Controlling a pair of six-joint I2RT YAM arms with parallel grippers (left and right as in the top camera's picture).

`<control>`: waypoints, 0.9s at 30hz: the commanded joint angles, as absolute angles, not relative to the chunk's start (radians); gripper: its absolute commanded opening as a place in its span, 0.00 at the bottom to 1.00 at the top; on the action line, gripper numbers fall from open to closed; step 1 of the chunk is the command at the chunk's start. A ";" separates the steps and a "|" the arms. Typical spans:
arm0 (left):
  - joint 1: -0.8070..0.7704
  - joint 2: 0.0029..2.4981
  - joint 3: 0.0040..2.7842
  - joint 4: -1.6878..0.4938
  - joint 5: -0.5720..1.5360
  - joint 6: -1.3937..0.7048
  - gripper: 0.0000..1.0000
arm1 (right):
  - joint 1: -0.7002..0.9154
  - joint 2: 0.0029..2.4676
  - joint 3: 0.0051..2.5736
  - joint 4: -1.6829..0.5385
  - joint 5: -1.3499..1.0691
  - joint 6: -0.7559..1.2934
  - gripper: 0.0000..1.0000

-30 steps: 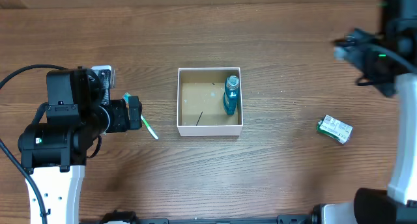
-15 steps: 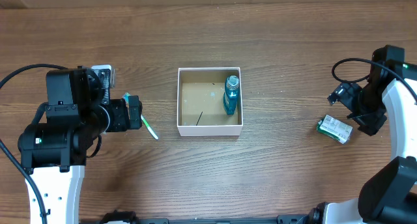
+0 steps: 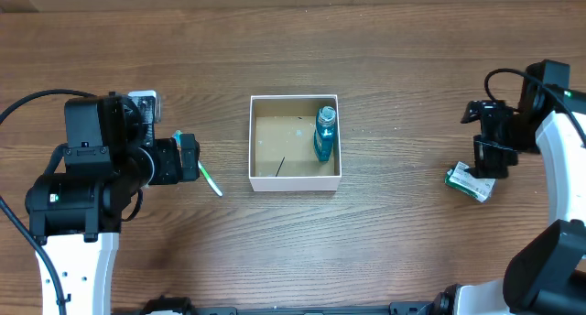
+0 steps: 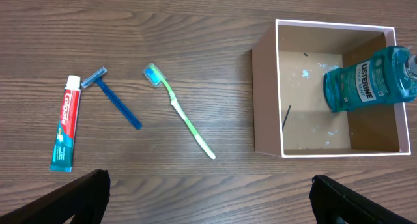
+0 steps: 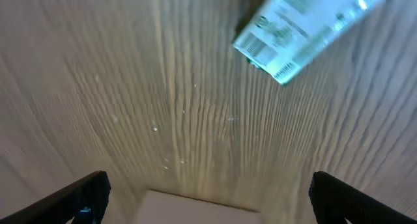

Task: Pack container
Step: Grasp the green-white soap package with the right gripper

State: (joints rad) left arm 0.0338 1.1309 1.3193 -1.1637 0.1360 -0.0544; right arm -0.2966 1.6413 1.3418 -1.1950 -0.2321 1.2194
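The container (image 3: 275, 141) sits mid-frame in the overhead, with a Listerine bottle (image 3: 325, 132) already standing by its right wall. My right gripper (image 3: 483, 162) hangs over the upper-right end of the green-and-white packet (image 3: 470, 182), fingers spread wide and empty. My worry: in the blurry right wrist view the packet's way off in the upper-right corner, so closing from here could clip an edge and skate it off. The left gripper (image 3: 189, 157) is also wide and empty, by the toothbrush (image 4: 179, 113).
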 commanded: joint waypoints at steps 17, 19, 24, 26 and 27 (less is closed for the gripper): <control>0.039 1.128 1.341 -1.148 0.147 -0.075 1.00 | -0.321 1.787 1.115 -1.019 -0.071 1.493 1.00; 0.039 1.128 1.341 -1.148 0.147 -0.075 1.00 | -0.323 1.819 1.115 -1.000 -0.061 1.492 1.00; 0.039 1.128 1.341 -1.148 0.147 -0.075 1.00 | -0.323 1.833 1.115 -0.935 -0.047 1.486 1.00; 0.039 1.128 1.341 -1.148 0.147 -0.075 1.00 | -0.323 1.833 1.115 -0.933 -0.027 1.492 1.00; 0.039 1.128 1.341 -1.148 0.147 -0.075 1.00 | -0.323 1.834 1.115 -0.939 -0.019 1.493 1.00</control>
